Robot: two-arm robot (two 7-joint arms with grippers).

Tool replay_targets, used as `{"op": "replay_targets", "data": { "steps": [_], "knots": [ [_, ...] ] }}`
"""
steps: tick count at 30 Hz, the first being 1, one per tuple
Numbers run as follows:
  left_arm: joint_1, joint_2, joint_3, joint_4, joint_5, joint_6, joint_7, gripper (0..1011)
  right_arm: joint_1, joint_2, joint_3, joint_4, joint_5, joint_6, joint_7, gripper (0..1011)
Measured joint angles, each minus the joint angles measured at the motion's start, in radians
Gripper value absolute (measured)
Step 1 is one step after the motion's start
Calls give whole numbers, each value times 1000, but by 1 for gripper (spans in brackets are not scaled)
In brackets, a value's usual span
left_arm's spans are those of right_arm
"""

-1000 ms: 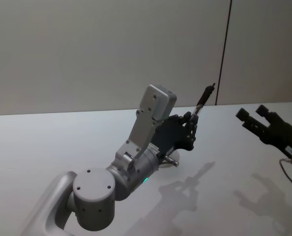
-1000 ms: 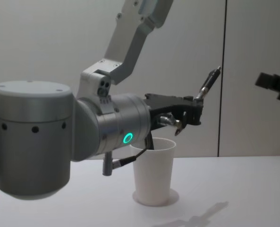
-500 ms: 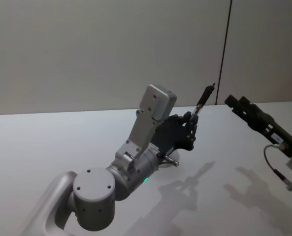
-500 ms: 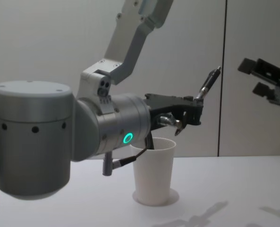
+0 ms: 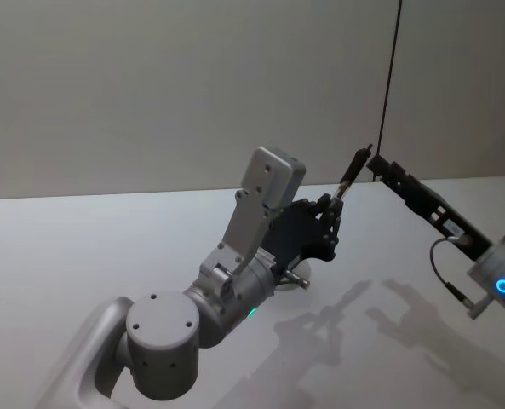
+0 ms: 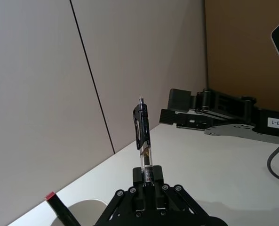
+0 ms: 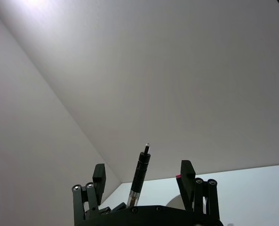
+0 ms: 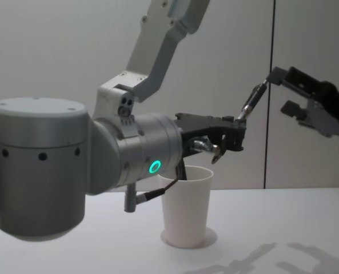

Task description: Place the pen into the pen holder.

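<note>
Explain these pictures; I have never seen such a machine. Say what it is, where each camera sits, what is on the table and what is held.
This is a robot with two arms, each ending in a gripper, a two-fingered clamp. One picture looks down from its head, one across the table from its chest, and one comes from each wrist. On the white table stands a white paper cup, the pen holder, with a red-tipped marker in it. The left gripper, above the cup, is shut on a black pen that points up at a tilt. The right gripper is open and raised beside the pen's top end; its wrist picture shows that end between its fingers.
</note>
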Motion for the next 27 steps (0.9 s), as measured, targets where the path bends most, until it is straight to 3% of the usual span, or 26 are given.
{"op": "replay_targets", "data": {
  "steps": [27],
  "knots": [
    [0,0,0,0,0,0,0,137,100,-60,-53,144,21,23,10,1001]
  ]
}}
